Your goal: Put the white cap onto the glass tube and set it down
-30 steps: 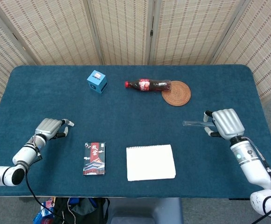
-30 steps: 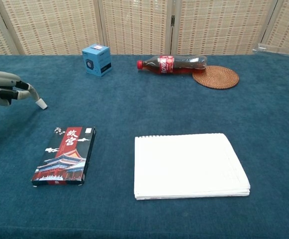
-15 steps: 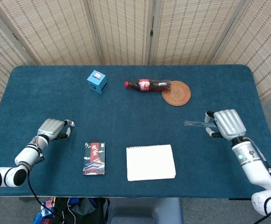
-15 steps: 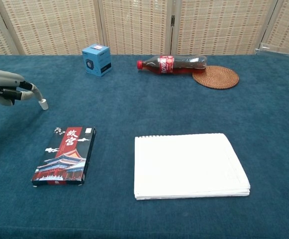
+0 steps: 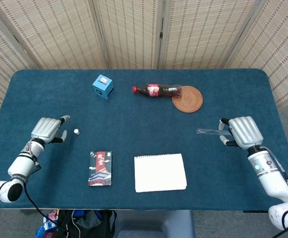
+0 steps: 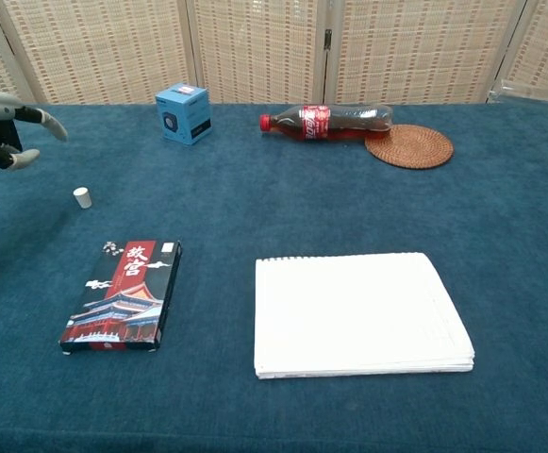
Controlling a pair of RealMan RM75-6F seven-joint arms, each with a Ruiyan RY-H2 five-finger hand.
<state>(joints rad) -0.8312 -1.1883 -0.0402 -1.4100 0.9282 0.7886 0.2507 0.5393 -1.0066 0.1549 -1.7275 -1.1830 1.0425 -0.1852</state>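
The right hand [image 5: 243, 131] holds the clear glass tube [image 5: 209, 131] level above the desk [image 5: 134, 124], pointing inward. The left hand [image 5: 47, 130] hovers with fingers apart, holding nothing; the small white cap [image 5: 76, 131] stands on the blue cloth just beside it.

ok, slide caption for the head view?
Right hand holds the glass tube; white cap lies on the table beside the open left hand.

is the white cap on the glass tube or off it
Off. The white cap stands alone on the table beside the left hand, while the right hand holds the glass tube across the table.
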